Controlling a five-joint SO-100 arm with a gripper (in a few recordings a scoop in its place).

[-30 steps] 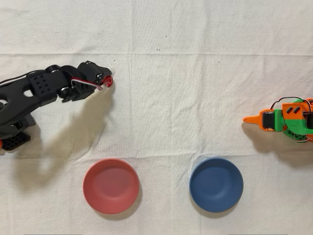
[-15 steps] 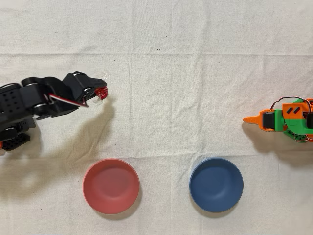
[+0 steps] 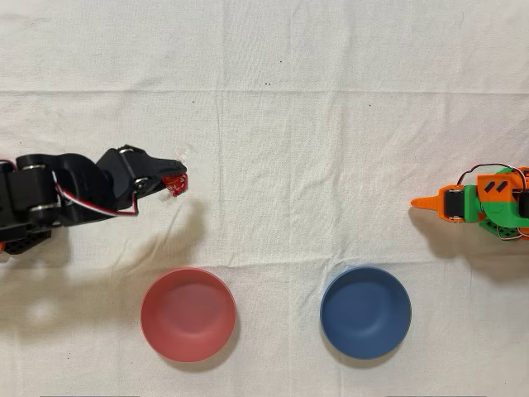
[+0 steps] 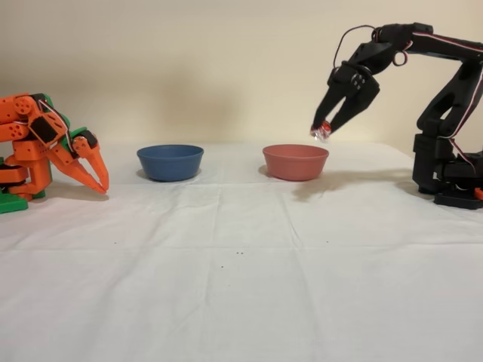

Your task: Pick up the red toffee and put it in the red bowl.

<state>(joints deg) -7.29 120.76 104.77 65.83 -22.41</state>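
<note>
My black gripper [image 3: 172, 178] [image 4: 324, 130] is shut on the red toffee [image 3: 174, 183] [image 4: 322, 133], whose red foil and clear wrapper ends poke out at the fingertips. In the fixed view the toffee hangs well above the cloth, just above and to the right of the red bowl [image 4: 295, 161]. Seen from overhead, the red bowl [image 3: 188, 314] lies below the gripper toward the bottom edge, and stands empty.
A dark blue bowl [image 3: 365, 312] [image 4: 170, 161] stands beside the red one. The idle orange arm [image 3: 479, 201] [image 4: 45, 151] sits at the far side of the wrinkled white cloth [image 3: 314, 165].
The black arm has lifted the toffee off the cloth and swung it down the overhead picture, closer to the red bowl. The bowls and the orange arm stayed still.
</note>
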